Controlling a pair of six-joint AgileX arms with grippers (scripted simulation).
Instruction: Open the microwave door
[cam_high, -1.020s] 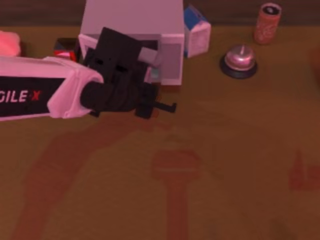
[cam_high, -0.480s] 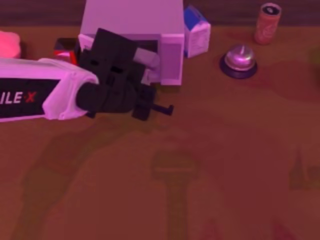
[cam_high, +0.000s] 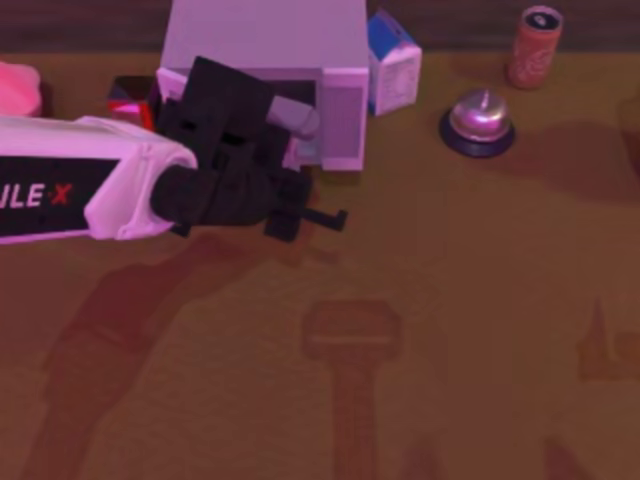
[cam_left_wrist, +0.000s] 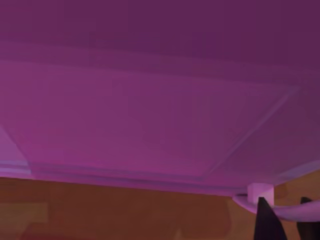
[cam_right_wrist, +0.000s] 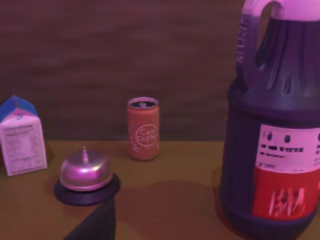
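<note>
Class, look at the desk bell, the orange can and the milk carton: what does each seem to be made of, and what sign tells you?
Desk bell: likely polished metal, its dome shows bright glints, on a dull dark base.
Orange can: probably thin printed metal, with a rimmed top and smooth sheen.
Milk carton: looks like matte printed paperboard, with a folded gable top and flat faces.

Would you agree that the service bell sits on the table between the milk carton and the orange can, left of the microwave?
Not quite. The top view shows the service bell to the right of the microwave, not left. It does sit between the milk carton and the orange can.
</note>
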